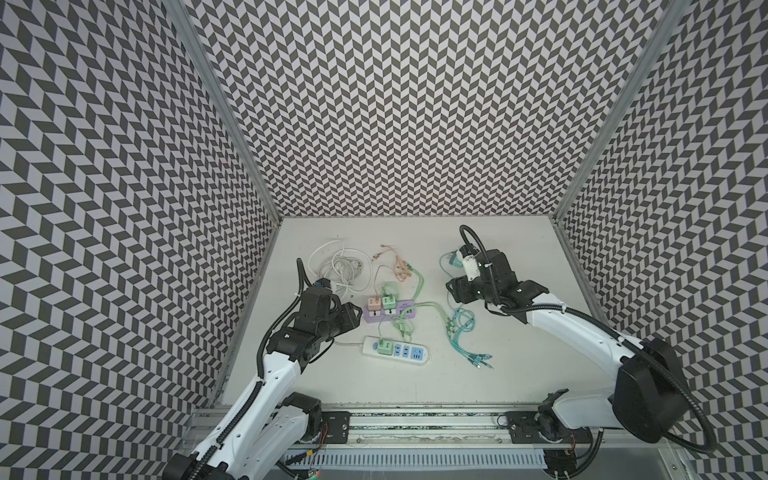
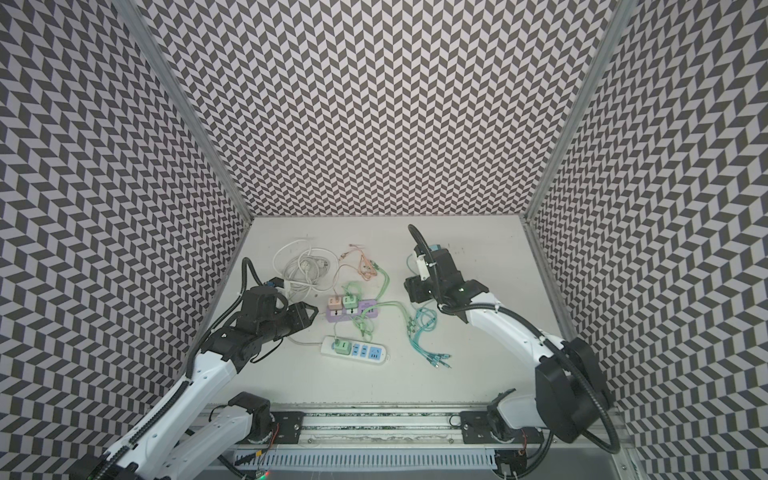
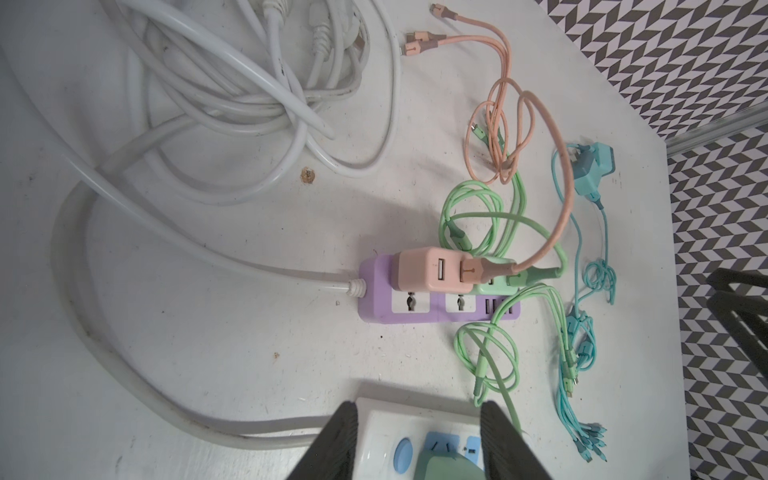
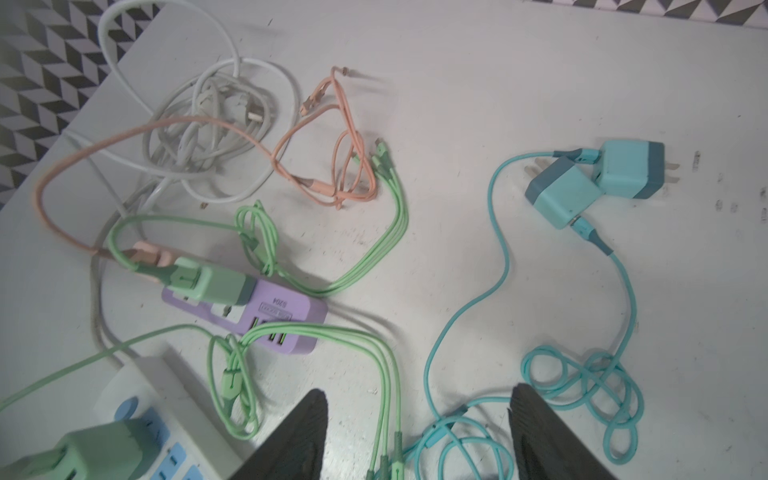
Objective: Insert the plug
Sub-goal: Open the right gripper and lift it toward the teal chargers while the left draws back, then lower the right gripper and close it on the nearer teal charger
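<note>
Teal plugs (image 4: 602,178) (two, unplugged) lie apart from the released, empty right claw (image 4: 419,390).

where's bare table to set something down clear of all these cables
Bare: the table between the white power strip and the front edge, and right of the teal cables. Crowded: white cord coil through the purple strip.

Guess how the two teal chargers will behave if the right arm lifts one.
The teal chargers look like boxy smooth plastic: probably rigid, light, maybe slippery to grip. They appear to touch, so lifting one likely nudges the other. Each trails a teal cable that looks floppy and coiled; it would probably drag and tug.
</note>
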You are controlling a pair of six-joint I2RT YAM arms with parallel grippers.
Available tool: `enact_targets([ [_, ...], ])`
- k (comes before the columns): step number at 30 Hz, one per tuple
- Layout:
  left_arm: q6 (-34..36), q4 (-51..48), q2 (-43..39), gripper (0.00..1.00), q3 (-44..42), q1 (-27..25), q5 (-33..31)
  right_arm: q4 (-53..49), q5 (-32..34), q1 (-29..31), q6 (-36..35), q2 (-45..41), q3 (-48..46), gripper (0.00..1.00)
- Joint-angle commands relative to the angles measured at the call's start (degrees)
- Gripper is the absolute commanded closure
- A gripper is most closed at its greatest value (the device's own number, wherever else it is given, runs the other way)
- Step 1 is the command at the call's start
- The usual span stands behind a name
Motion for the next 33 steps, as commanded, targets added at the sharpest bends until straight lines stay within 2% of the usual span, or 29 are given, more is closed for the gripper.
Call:
enact_targets([
  [1, 3.9, 1.5, 1.0, 0.48, 2.4, 2.2, 3.3, 6.8, 2.1, -1.9, 2.6, 3.1, 1.7, 0.31],
  [6, 6.2, 3.1, 3.1, 0.48, 3.0, 5.4, 6.4, 9.4, 1.9, -4.6, -0.4, 9.8, 5.1, 0.32],
  [13, 8.3, 4.3, 4.7, 0.47, 3.4, 7.2, 9.3, 9.6, -1.3, -8.4, -9.8, 20.2, 11.7, 0.42],
  [19, 8.6, 4.8, 3.1, 0.45, 2.5, 7.3, 10.9, 7.5, -3.9, -11.2, -15.4, 28.6, 17.5, 0.41],
  [25, 8.1, 5.3, 1.1, 0.45, 1.6, 7.3, 12.4, 7.6, -7.3, -14.3, -15.7, 33.2, 20.3, 0.41],
  [33, 7.5, 5.8, -0.1, 0.45, 0.8, 7.3, 13.5, 4.7, -10.8, -16.2, -17.6, 37.9, 25.2, 0.35],
])
